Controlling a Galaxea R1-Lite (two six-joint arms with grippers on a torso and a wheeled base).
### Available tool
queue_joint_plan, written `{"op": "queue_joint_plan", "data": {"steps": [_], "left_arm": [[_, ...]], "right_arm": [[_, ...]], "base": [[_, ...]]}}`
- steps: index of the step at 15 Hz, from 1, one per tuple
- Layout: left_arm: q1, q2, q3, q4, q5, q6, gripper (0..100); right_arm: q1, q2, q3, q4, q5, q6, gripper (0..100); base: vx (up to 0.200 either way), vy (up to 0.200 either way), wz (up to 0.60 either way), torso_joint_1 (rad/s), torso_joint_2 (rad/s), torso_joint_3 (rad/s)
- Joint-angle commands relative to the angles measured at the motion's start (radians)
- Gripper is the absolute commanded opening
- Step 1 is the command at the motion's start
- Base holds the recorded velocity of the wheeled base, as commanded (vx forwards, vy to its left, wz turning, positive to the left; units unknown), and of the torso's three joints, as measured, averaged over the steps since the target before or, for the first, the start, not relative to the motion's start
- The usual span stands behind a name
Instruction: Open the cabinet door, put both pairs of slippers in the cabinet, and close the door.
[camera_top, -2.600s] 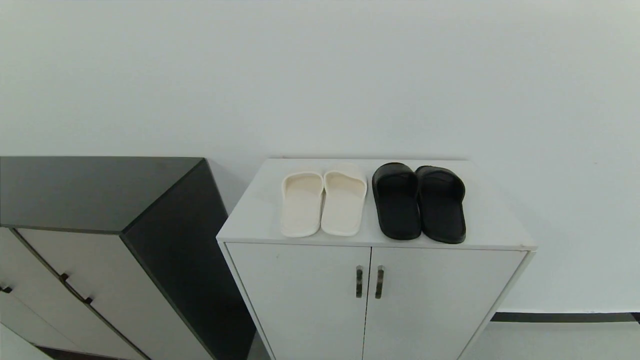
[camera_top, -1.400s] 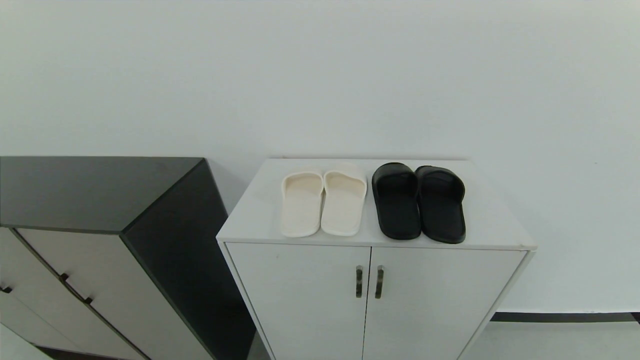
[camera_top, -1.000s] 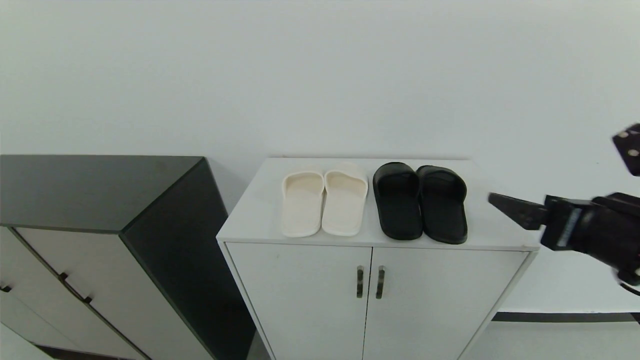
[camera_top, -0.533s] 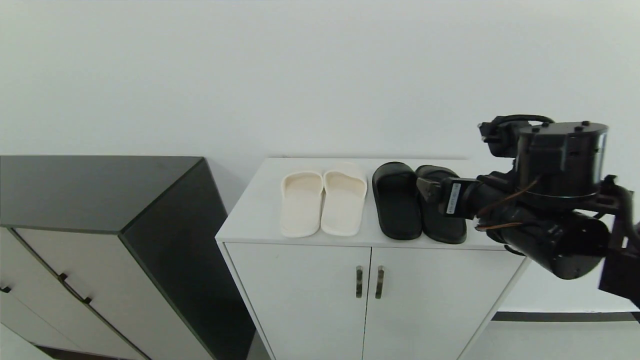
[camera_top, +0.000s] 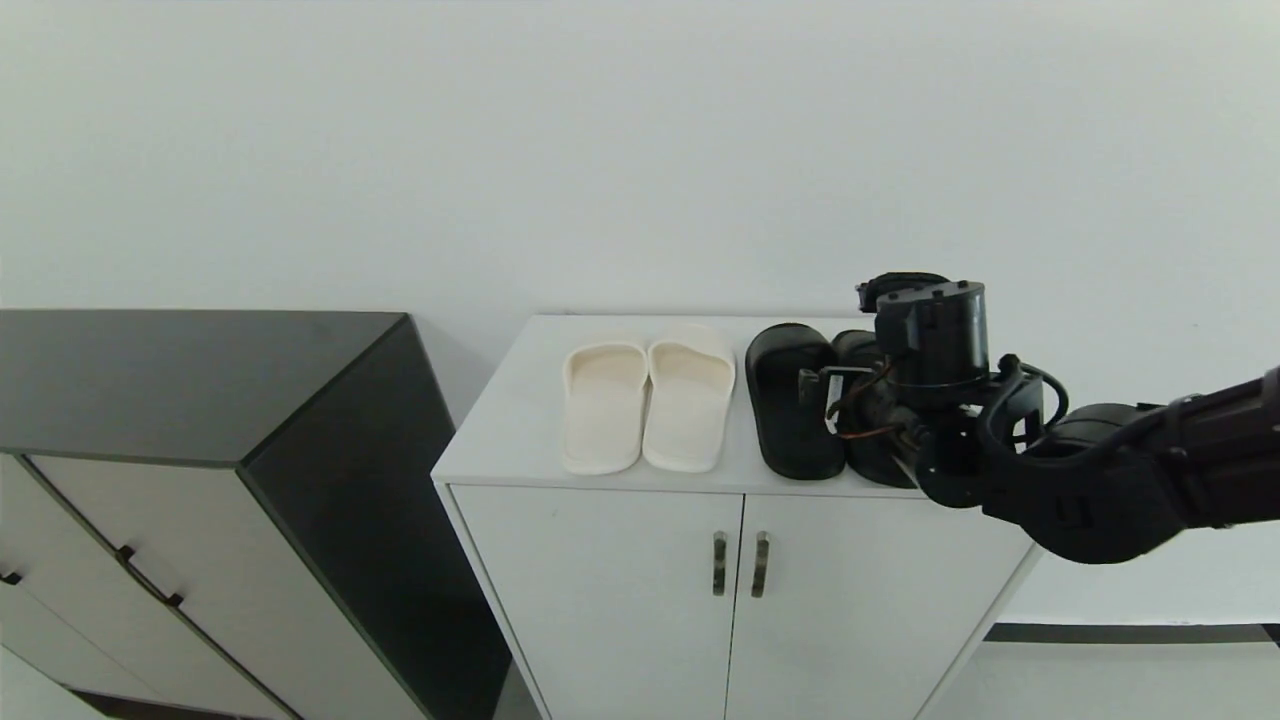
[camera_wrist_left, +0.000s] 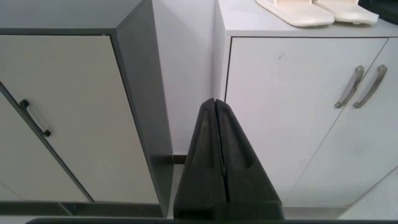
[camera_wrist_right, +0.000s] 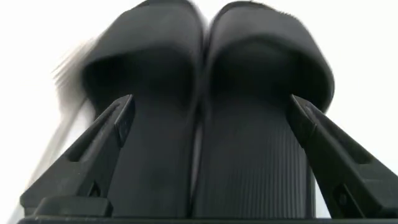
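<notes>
On top of the white cabinet (camera_top: 600, 600), my right gripper (camera_wrist_right: 211, 102) is spread wide over the black slippers (camera_top: 785, 420), one finger outside each slipper of the pair; whether the fingers touch them I cannot tell. Just beside that pair, on my left, lie the white slippers (camera_top: 680, 405). Both doors are shut, their handles (camera_top: 718, 563) side by side at the middle. My left gripper (camera_wrist_left: 216, 102) hangs low before the cabinet's front, fingers pressed together on nothing, near the dark cabinet (camera_top: 200, 380).
</notes>
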Motion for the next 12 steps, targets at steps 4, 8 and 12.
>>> {"op": "queue_joint_plan", "data": {"steps": [4, 8, 12], "left_arm": [[0.0, 0.0, 0.0, 0.0, 0.0, 0.0, 0], [0.0, 0.0, 0.0, 0.0, 0.0, 0.0, 0], [0.0, 0.002, 0.0, 0.0, 0.0, -0.002, 0]], "right_arm": [[-0.051, 0.182, -0.172, 0.0, 0.003, -0.022, 100], [-0.096, 0.266, -0.301, 0.001, 0.004, -0.058, 100], [-0.106, 0.282, -0.319, -0.002, 0.006, -0.059, 0]], "base": [[0.0, 0.0, 0.0, 0.0, 0.0, 0.0], [0.0, 0.0, 0.0, 0.0, 0.0, 0.0], [0.0, 0.0, 0.0, 0.0, 0.0, 0.0]]}}
